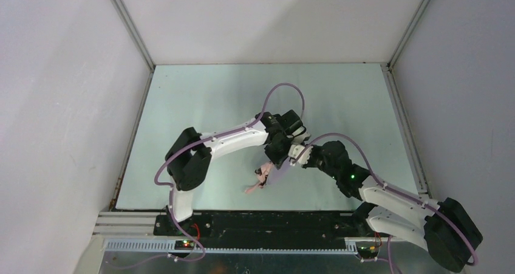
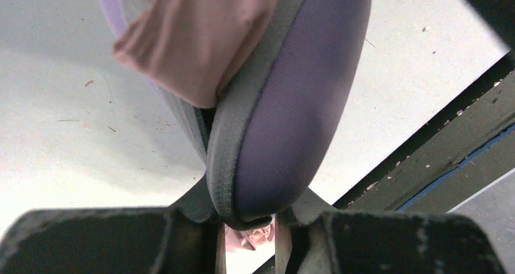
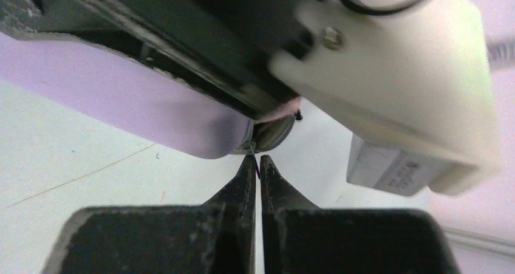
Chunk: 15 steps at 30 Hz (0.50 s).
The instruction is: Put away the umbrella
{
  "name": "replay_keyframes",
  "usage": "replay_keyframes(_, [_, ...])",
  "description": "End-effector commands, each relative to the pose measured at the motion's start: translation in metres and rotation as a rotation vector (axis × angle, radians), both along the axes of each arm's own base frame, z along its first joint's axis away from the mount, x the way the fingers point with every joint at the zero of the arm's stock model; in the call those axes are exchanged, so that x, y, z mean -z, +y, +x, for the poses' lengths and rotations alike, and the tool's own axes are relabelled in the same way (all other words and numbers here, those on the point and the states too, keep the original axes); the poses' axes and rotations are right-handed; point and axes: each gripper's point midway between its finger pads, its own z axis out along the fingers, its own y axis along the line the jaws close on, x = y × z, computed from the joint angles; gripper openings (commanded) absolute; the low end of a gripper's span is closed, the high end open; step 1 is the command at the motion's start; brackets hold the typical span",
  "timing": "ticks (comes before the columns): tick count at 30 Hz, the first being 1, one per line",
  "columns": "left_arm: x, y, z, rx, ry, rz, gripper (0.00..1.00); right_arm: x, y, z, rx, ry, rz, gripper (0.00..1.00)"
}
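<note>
One umbrella (image 2: pixel 194 37), pink, poking from one lilac case (image 2: pixel 285 104); left hand (image 2: pixel 249 225) clamped on case; right hand (image 3: pixel 255 164) pinched together.

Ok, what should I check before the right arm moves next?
1. Left gripper clamped on the case: ok.
2. Umbrella fully inside the case: not ok, pink fabric bulges out.
3. Zip closed: not ok, it gapes around the fabric.
4. Right gripper holding the small metal tab: cannot tell; jaws almost shut at the case end.
5. Room between the two grippers: not ok, crowded.
</note>
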Motion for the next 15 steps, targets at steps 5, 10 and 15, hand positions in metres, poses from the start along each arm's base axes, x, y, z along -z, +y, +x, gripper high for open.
replay_keyframes(5, [0.042,0.038,-0.026,0.103,0.066,0.242,0.01,-0.146,0.016,0.026,0.015,-0.219,0.458,0.0])
replay_keyframes(10, [0.028,0.024,-0.014,0.069,0.013,0.187,0.09,-0.148,0.015,0.017,0.057,-0.008,0.647,0.0])
replay_keyframes(15, [0.024,0.027,-0.003,0.047,-0.027,0.236,0.02,-0.132,-0.022,0.025,0.325,0.191,0.874,0.36])
